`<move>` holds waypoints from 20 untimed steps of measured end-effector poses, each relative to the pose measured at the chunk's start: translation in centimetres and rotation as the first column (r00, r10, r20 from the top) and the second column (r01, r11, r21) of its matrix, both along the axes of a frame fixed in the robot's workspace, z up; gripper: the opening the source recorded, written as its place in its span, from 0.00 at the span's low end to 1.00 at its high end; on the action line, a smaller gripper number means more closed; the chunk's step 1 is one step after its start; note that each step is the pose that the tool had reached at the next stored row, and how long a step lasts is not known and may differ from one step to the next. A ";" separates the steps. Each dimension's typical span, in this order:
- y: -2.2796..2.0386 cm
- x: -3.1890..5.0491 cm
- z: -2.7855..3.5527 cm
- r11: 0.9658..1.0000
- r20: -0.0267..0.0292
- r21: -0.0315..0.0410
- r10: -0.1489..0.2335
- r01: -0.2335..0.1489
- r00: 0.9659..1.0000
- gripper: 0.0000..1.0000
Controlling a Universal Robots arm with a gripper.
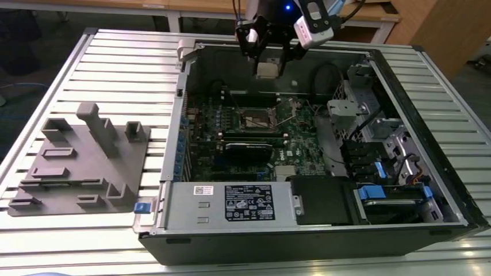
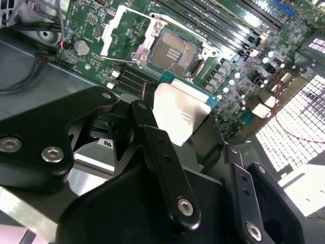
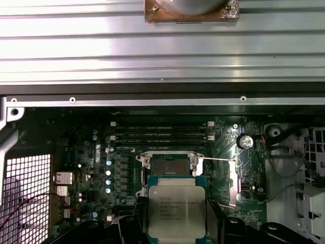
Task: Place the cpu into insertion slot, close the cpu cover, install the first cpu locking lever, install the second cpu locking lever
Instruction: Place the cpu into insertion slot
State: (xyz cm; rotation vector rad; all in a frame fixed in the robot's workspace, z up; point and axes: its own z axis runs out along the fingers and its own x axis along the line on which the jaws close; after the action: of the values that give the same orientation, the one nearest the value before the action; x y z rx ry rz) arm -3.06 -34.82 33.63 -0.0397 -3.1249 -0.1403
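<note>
Silvery-tan square cpu [image 3: 176, 211] pinched between black gripper's [image 1: 268, 66] narrowed fingers; exterior view shows it well above the black insertion slot [image 1: 259, 119].

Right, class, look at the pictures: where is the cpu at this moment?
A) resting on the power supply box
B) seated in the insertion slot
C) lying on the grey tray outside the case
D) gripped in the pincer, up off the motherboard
D: the pincer is shut on the cpu and holds it in the air, while the insertion slot shows its bare dark centre with no chip in it.
</note>
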 end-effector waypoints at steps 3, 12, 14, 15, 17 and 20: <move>-0.01 0.00 -0.03 1.000 0.000 0.000 0.000 0.000 1.000 0.54; 0.00 0.00 -0.26 1.000 0.000 0.000 0.000 0.000 1.000 0.54; 0.00 0.00 -0.32 1.000 0.000 0.000 0.000 0.000 1.000 0.54; 0.00 0.00 -0.37 1.000 0.000 0.000 0.000 0.000 1.000 0.54; 0.00 0.00 -0.46 1.000 0.000 0.000 0.000 0.000 1.000 0.54; 0.00 0.00 -0.65 1.000 0.000 0.000 0.000 0.000 1.000 0.54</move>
State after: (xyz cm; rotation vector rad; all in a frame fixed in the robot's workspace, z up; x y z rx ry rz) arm -3.06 -34.82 32.98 -0.0397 -3.1249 -0.1404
